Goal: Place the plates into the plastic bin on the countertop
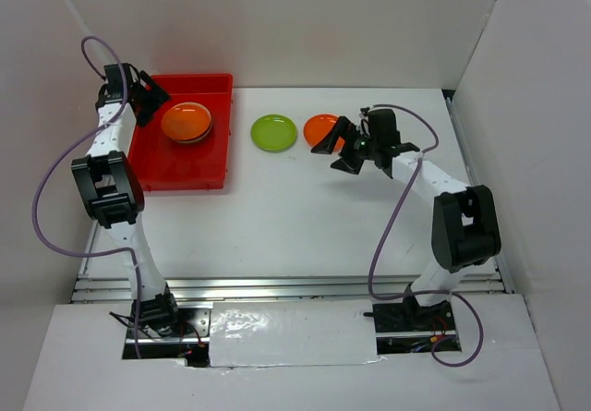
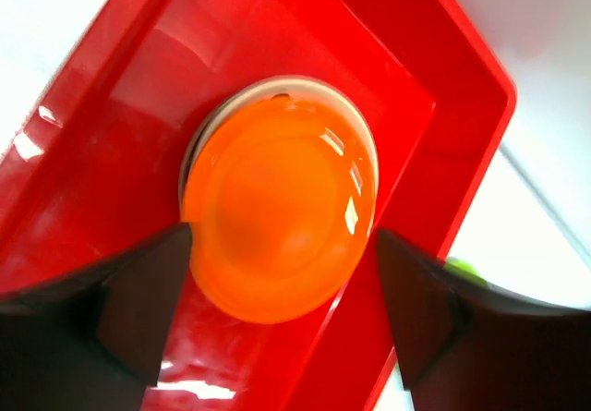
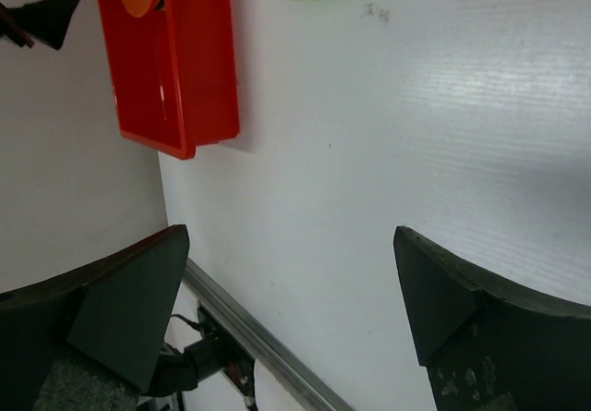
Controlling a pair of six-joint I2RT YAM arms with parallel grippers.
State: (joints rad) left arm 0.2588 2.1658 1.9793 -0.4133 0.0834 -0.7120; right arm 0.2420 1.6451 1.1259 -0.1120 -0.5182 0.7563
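The red plastic bin (image 1: 180,173) sits at the far left of the white worktop (image 1: 305,217). It holds a short stack topped by a stacked orange plate (image 1: 187,121), with a cream plate rim (image 2: 277,82) showing beneath it. The left claw (image 2: 283,234) hangs over that stack with its fingers spread wide on either side of the top plate, gripping nothing. Two plates are not yet in the bin: the lime green plate (image 1: 274,133) and, just beside it, the loose orange plate (image 1: 320,129). The right claw (image 3: 291,235) stands at that orange plate, wide open and empty. The likely trouble is the pick-up: these plates lie low and flat, so a finger arriving too high or off-centre would probably shove the orange plate into the green one instead of catching its rim. A rim-only grip could also let the plate tilt and slip during the long carry to the bin. On the left, a low or sideways retreat could clip the stack and knock it askew.
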